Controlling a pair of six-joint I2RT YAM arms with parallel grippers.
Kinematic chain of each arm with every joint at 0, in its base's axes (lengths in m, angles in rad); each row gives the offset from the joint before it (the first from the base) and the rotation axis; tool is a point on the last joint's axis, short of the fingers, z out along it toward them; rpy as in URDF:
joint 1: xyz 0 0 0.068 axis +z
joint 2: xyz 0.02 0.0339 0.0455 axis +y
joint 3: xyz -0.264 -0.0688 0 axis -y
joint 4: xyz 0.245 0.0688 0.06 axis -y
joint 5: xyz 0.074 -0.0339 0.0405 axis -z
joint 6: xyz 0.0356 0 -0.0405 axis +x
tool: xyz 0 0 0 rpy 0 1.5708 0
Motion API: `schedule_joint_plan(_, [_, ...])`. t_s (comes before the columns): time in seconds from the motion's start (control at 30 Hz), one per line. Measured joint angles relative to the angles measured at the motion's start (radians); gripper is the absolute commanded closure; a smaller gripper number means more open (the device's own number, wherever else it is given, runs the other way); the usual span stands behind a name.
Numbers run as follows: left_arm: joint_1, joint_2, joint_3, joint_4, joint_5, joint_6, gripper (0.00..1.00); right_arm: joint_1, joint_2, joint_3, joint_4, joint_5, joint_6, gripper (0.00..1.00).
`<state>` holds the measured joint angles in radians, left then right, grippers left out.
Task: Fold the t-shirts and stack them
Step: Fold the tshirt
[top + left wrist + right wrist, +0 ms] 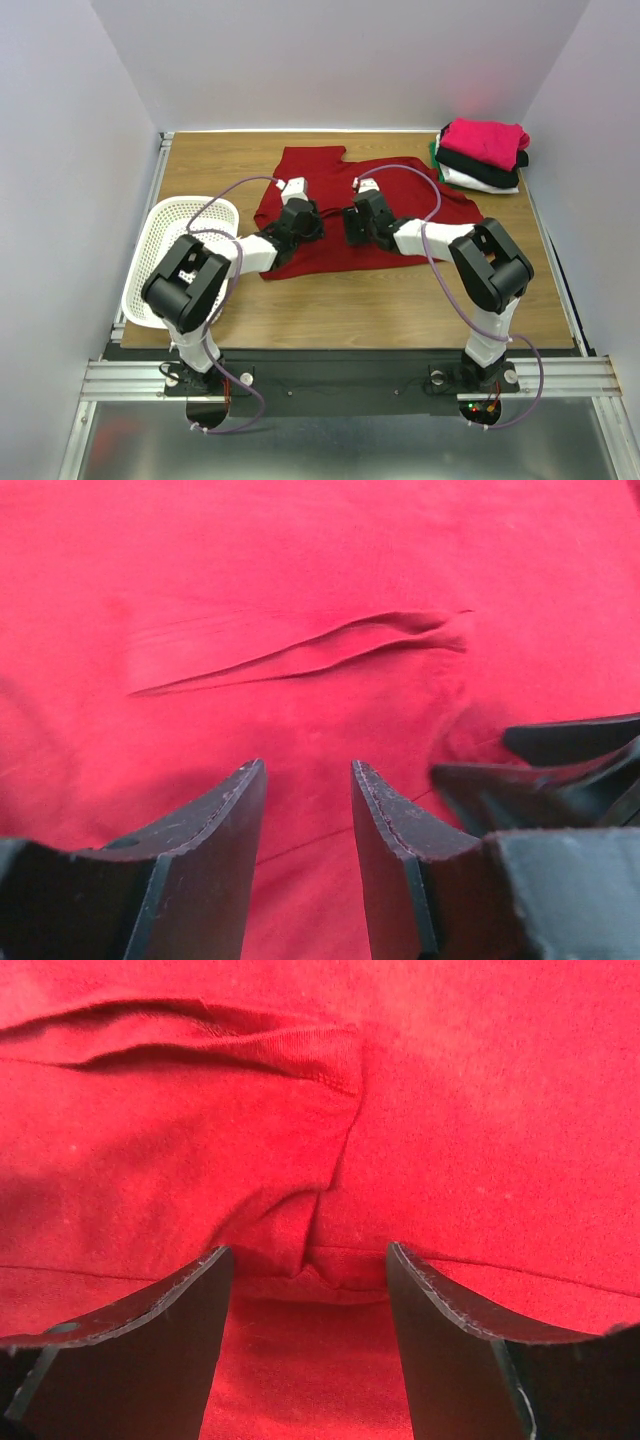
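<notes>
**Fingers low over dark red shirt**

Cloth fills both wrist views: the dark red t-shirt lies spread on the bench, directly under both sets of fingers. The left fingers stand narrowly apart, empty, with bare red cloth showing in the gap and a long crease just ahead of them. The right fingers stand wider apart, also gripping nothing, and a small pucker of the shirt sits between their tips. The two sets are near each other, tips facing. Well beyond and to the right of the right fingers sits a folded stack, bright pink on top, then black, white and green. A white basket lies off to the left of the left fingers.
</notes>
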<state>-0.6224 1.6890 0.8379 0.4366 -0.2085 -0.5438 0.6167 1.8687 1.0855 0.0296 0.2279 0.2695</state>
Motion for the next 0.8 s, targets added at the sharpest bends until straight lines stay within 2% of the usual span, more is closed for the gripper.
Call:
schedule_joint_plan(0.3, [-0.027,0.135,0.113,-0.003,0.051,0.008,0.5,0.0,-0.01,-0.021,0.017,-0.004,0.004,0.32])
schedule_joint_plan(0.8, [-0.021,0.268,0.267,-0.047,-0.001,0.054,0.5,0.0,-0.02,-0.041,0.041,-0.015,0.011,0.32])
